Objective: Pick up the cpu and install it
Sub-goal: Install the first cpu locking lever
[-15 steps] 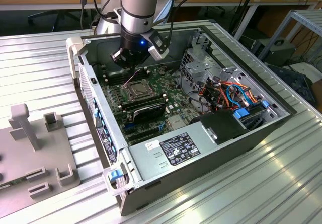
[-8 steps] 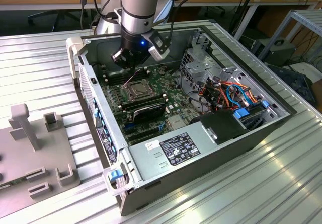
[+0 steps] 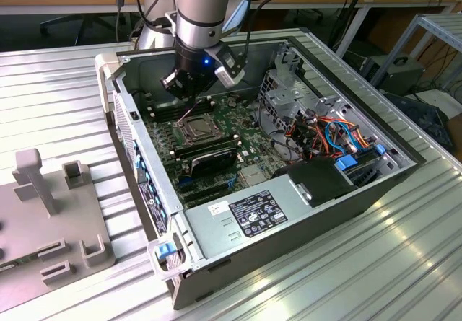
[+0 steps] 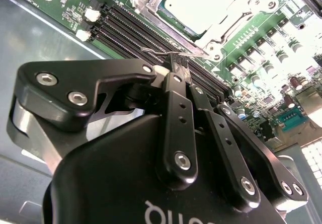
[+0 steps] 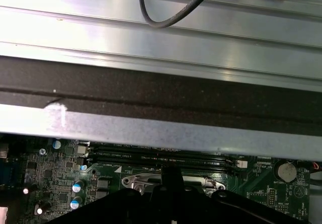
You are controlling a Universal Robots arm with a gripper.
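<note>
Late in the install: cpu (image 4: 201, 5) seated in socket frame (image 3: 193, 128), gripper (image 4: 182, 63) jaws pinched nearly shut around lever (image 4: 166, 52); judged to need careful latching.

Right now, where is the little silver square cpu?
In the exterior view, the flat silver-grey square cpu sits in the metal socket frame on the green motherboard, just below the black gripper.

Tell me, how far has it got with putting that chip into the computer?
Mostly done, it seems. The cpu already lies in its socket, with the metal frame down around it. In hand: the tool, fingers together, sits at the thin wire lever beside the socket. Left: whether that lever is latched can't be told from here.
</note>
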